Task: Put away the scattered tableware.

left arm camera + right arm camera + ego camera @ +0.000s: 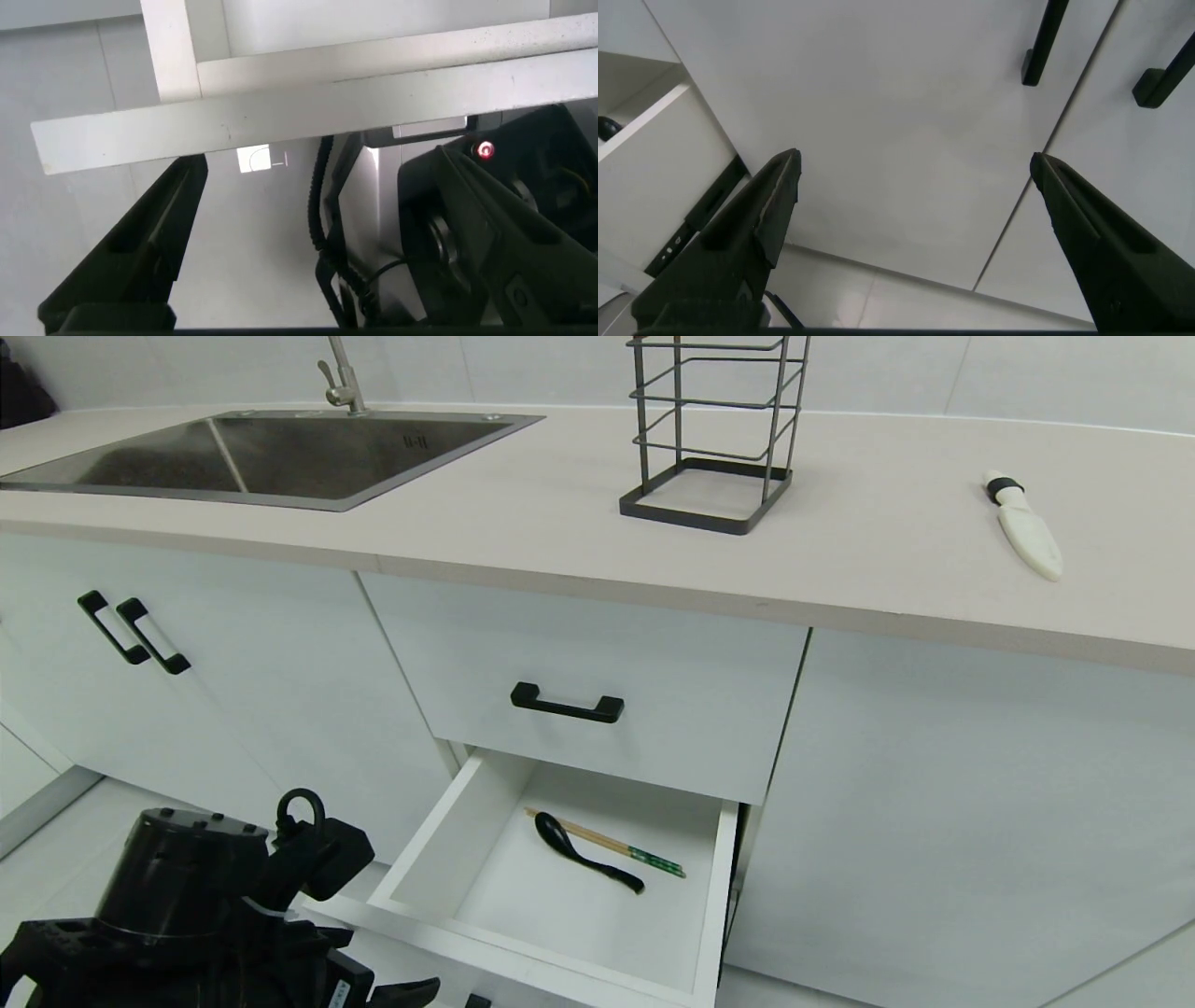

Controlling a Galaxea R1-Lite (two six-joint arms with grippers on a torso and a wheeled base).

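Kitchen, steel sink (308, 457) with tap (344, 378), countertop (887, 523), white cabinets (261, 691), open drawer (448, 840)

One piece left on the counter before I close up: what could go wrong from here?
The open drawer juts out, and the left gripper, open, sits close to its front edge; rising could knock it. The white utensil lies far right on the counter, likely a long reach. The right gripper faces cabinet handles that might snag.

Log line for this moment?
drawer open | spoon, chopsticks inside | knife on counter | left gripper open | right gripper open
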